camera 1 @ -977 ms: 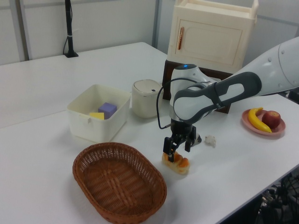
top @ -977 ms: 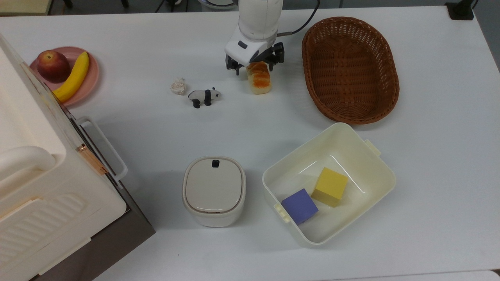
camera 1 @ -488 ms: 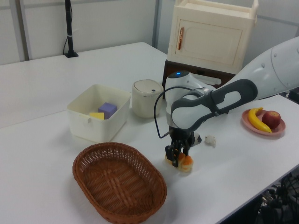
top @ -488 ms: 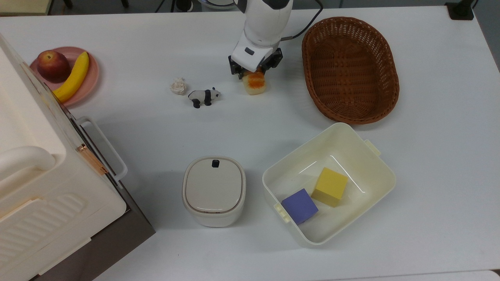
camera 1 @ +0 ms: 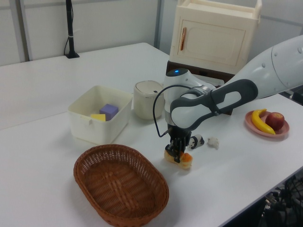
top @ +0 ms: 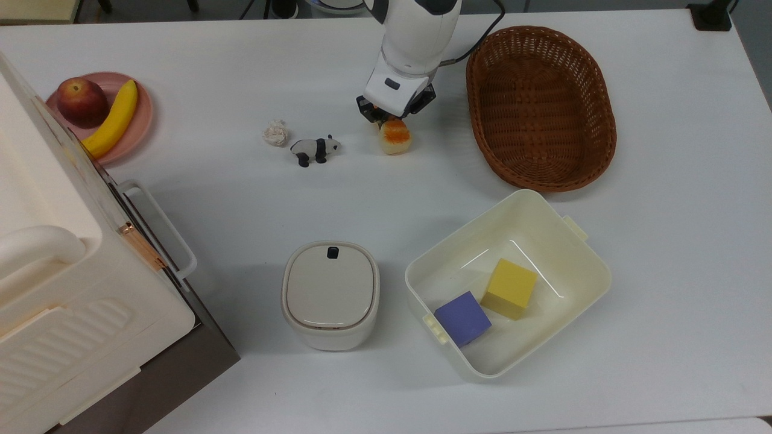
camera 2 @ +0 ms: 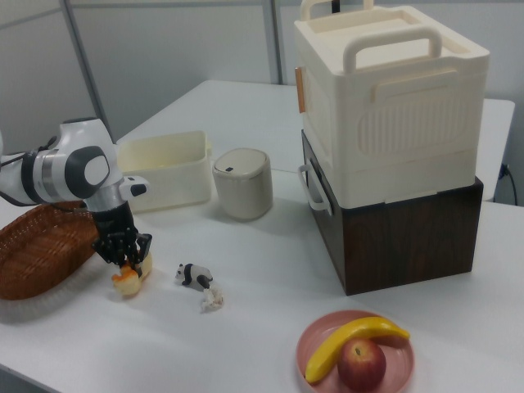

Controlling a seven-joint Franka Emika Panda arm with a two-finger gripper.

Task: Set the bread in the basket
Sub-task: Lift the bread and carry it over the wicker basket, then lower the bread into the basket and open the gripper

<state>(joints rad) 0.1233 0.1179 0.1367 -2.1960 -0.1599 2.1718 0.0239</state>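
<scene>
We see a white worktop (top: 241,374) under even light; behind it, grey panelled walls (camera 2: 164,49) with metal uprights (camera 2: 82,57).

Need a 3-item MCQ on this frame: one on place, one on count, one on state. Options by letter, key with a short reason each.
1. In the top view, where is the bread relative to the basket?
A. inside it
B. on the table to the top view's left of it
C. on the pink plate

2. How many cubes lie in the cream bin?
A. one
B. two
C. three

3. What is the gripper doing?
A. closed on the bread
B. hanging open over the basket
C. holding the panda figure

Key:
1 B: the loaf sits on the table between the panda figure and the basket.
2 B: a yellow cube and a purple cube.
3 A: the left view shows the fingers pinching the bread's middle.
</scene>
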